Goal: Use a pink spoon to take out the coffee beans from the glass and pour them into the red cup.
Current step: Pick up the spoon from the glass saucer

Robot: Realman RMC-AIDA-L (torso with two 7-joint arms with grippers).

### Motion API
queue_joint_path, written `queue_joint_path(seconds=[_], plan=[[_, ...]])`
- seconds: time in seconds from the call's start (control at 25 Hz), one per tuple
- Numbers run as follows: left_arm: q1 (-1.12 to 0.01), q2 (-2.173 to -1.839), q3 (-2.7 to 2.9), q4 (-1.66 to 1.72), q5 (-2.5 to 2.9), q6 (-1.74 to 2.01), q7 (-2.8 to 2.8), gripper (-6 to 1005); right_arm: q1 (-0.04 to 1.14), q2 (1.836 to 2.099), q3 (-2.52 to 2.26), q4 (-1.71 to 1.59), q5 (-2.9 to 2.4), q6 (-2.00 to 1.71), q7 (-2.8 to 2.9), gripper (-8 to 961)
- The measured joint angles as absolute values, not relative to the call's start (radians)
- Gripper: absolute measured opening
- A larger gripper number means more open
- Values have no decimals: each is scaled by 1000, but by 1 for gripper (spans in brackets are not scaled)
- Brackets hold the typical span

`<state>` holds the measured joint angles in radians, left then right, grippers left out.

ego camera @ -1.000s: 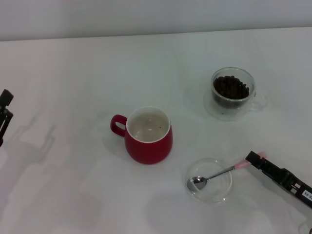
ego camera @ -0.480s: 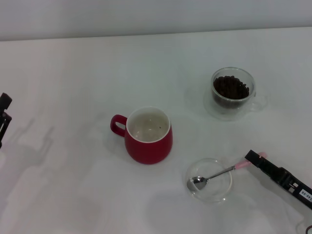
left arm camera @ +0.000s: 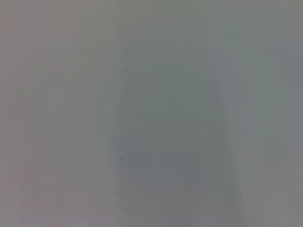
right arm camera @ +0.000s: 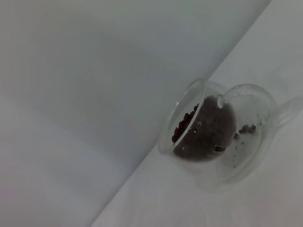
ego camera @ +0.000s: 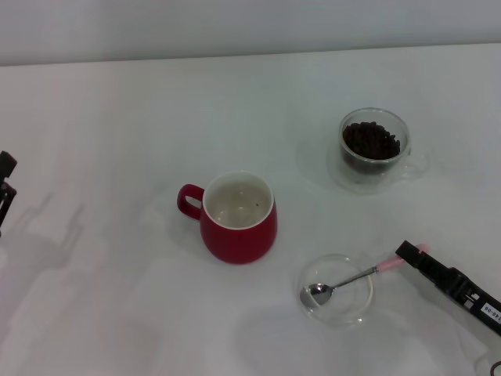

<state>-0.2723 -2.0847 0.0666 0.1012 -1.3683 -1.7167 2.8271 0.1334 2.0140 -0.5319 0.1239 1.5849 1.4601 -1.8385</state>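
Right gripper [ego camera: 409,252] at pale pink spoon [ego camera: 344,280] handle; finger state unclear. Shiny bowl lies in shallow glass dish [ego camera: 358,307]. Left gripper [ego camera: 5,184] at worktop edge.

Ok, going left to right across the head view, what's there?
Left gripper → red cup → pink spoon lying in the glass dish → right gripper. The glass of coffee beans overlaps these, farther back.

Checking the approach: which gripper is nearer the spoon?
Right. The right gripper is at the tip of the spoon handle; the left gripper sits at the far left edge, beyond the red cup.
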Motion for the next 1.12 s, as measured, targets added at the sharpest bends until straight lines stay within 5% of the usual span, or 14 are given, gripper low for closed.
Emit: queue_joint_path(seconds=[0.48,0.6,1.12], plan=[[-263,-2085,67,101,-1368,-1724,2827,523,133,2014,-531,124,1586,1461,-1839,339],[-260,-2085,68,101,-1368,-1726,2827,524,135,2014,-531,124,1586,1461,-1839,175],[-251,-2086,66,101,-1368,-1729,2827,516,153,2014,-531,124,1577,1465,-1839,167]])
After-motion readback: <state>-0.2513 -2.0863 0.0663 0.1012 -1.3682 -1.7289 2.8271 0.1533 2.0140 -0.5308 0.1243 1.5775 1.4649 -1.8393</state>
